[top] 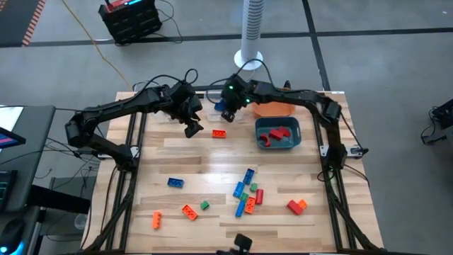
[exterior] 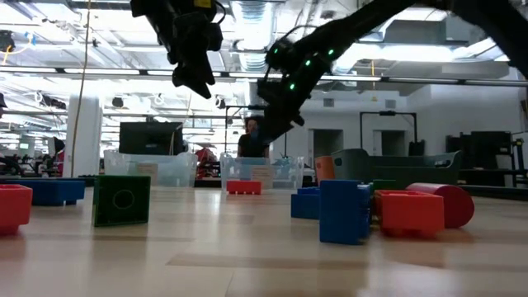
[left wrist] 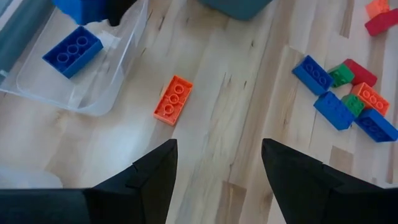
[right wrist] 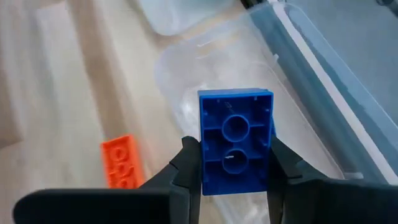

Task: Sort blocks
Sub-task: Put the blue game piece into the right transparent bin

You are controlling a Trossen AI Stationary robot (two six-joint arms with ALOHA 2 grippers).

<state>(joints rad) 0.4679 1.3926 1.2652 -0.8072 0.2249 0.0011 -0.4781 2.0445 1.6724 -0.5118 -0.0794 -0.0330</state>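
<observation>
My right gripper [right wrist: 235,149] is shut on a blue block [right wrist: 236,140] and hangs over a clear bin [right wrist: 298,124] at the table's far side; in the high view this gripper [top: 227,115] is at the far middle. Another blue block [left wrist: 73,51] lies in the clear bin [left wrist: 93,93]. An orange block [left wrist: 173,99] lies flat on the table beside the bin, also visible as the orange block [top: 219,132]. My left gripper [left wrist: 217,149] is open above the table, just left of that orange block, and touches nothing. My right gripper pinches the blue block by its two long sides [right wrist: 206,165] between its two fingers, toward the block's end nearest the wrist. The fingers slant down and lie along the block. The block is lifted clear over the clear bin, its hollow underside toward the wrist camera.
A teal bin [top: 278,134] with red blocks and an orange bin [top: 272,108] stand at the far right. Several blue, green, red and orange blocks [top: 246,193] lie scattered across the near half. A white post [top: 251,28] rises behind the far edge.
</observation>
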